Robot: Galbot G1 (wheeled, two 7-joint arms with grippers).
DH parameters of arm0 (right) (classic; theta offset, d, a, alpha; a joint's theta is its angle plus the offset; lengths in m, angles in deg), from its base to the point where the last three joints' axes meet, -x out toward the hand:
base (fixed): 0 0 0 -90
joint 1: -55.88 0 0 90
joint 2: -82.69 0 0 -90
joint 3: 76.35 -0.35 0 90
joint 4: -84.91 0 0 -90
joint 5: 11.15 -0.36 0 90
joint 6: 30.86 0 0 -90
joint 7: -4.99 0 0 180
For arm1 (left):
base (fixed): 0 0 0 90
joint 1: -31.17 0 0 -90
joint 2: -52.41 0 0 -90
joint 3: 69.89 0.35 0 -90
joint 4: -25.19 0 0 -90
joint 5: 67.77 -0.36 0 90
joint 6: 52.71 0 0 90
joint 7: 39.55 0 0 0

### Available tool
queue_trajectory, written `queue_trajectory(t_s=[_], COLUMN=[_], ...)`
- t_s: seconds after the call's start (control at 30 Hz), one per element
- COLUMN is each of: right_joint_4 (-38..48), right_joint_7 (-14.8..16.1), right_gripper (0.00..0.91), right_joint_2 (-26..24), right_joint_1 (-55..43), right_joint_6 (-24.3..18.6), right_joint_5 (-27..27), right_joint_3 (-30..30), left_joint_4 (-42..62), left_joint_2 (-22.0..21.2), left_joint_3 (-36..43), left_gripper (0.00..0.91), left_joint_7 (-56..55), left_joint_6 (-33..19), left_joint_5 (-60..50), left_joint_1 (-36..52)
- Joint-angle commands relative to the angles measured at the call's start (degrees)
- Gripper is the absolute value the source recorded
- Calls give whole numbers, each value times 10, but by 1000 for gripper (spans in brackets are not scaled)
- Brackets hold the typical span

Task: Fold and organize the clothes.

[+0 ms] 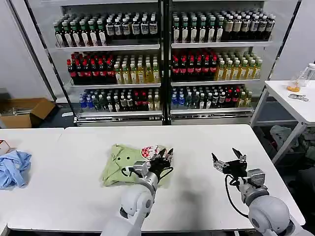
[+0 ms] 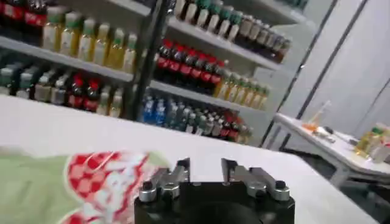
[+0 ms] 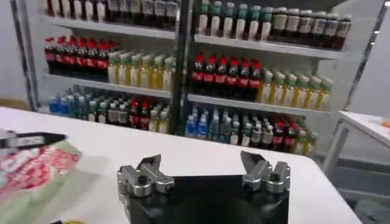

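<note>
The clothes are one sage-green T-shirt (image 1: 119,163) lying flat, folded into a rough rectangle on the white table (image 1: 197,140), with its red, pink and white print (image 1: 149,151) facing up at the far right corner. My left gripper (image 1: 165,154) hovers open just past that printed corner, nothing between its fingers. From the left wrist the gripper (image 2: 206,168) is open over bare table, the print (image 2: 100,180) beside it. My right gripper (image 1: 229,159) stands open further right, well apart from the shirt. The right wrist view shows that gripper (image 3: 201,162) open and the shirt (image 3: 36,173) off to the side.
A crumpled blue cloth (image 1: 12,168) lies on the adjoining table at the left. Shelves of bottles (image 1: 162,64) stand behind the table. A smaller white side table (image 1: 295,101) is at the right, a cardboard box (image 1: 24,111) on the floor at the left.
</note>
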Motion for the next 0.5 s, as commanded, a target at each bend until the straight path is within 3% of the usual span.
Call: queue_trajectory(t_s=[0.03, 0.17, 0.27, 0.5], right_joint_4=[6, 39, 89, 193], right_joint_7=[10, -11, -39, -75], right_gripper=[907, 907, 907, 907], right_joint_2=[18, 62, 122, 223], right_joint_1=[-41, -99, -167, -237], right_joint_6=[-26, -29, -25, -12], right_joint_5=[-56, -94, -111, -148], right_joint_3=[48, 123, 199, 285], left_joint_4=[-78, -136, -178, -208], left_joint_2=[18, 49, 68, 64], left_joint_3=[-22, -98, -166, -261], left_gripper=[907, 907, 907, 907], left_joint_7=[21, 15, 9, -10], left_joint_6=[-99, -99, -107, -136], left_joint_5=[-24, -38, -55, -63], left_joint_1=[-59, -112, -170, -275])
